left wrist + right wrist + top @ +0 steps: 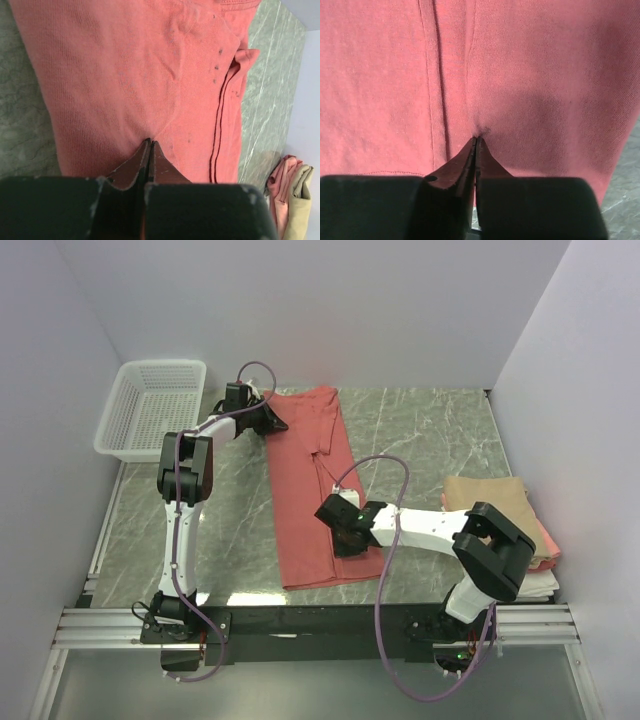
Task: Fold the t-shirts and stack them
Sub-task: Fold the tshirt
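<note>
left wrist, fingers [134, 166] closed, pinching red shirt [125, 75]

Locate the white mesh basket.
Top view: the white mesh basket sits at the far-left corner of the table, just left of the left tool, which pinches the far end of the salmon-red t-shirt.

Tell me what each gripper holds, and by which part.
Both pinch the red shirt. The left gripper holds a pucker of cloth at its far left corner. The right gripper holds one near its right edge, close to the near hem.
</note>
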